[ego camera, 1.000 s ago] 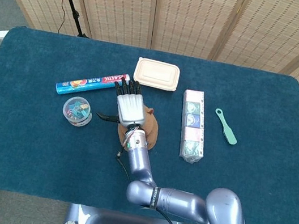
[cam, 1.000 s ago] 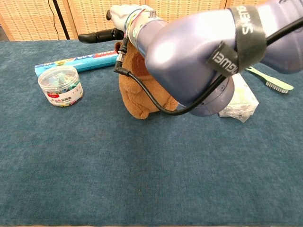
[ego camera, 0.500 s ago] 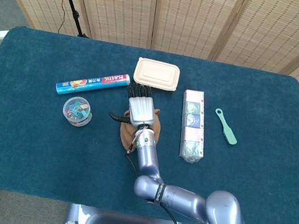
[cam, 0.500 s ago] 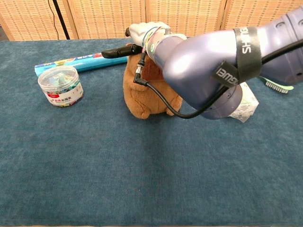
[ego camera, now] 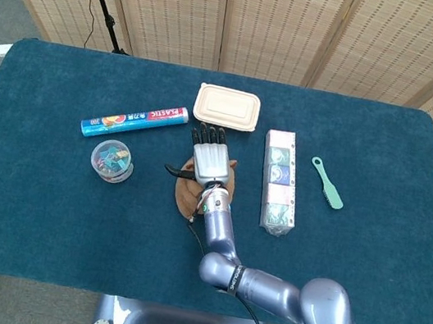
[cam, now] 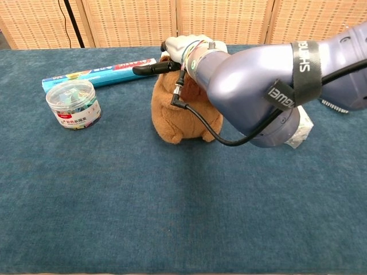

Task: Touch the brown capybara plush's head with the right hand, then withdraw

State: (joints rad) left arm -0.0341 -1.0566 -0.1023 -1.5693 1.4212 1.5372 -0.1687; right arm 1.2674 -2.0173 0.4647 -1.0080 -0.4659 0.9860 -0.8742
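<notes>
Change: over the last second my right robot hand (ego camera: 210, 161) shifts rightward and down; earlier it sits off the left edge of the plush, now it is centred over it.
Robot hand state: right robot hand flat, palm down, fingers stretched out and slightly apart, thumb sticking out to the left; it clamps on nothing.
Left robot hand: only a black fingertip visible at the left edge of the head view.
Plush location: brown capybara plush (cam: 178, 114) sits mid-counter, between the tub of clips (ego camera: 111, 159) on its left and the pack of tissues (ego camera: 280, 182) on its right, with the beige lunch box (ego camera: 227, 106) beyond it.
Plush movement: it shifts slightly to the right across the three moments, upright in the chest view.
Contact: in the chest view the robot hand (cam: 186, 47) lies right at the plush's top; I judge it is touching or just about touching the head, but my wrist and forearm hide the actual contact.
Task meaning: the reach looks essentially finished; the touch is done or about to be, and the withdraw is not yet started.
Next: confirm light contact, then lift up and pull back toward my body.
Risk: my forearm lies over the plush and could tip it on retreat; the cable at my wrist hangs near its face.
Other items: wrap box (ego camera: 134, 121) far left, green brush (ego camera: 327, 182) well off to the right.
</notes>
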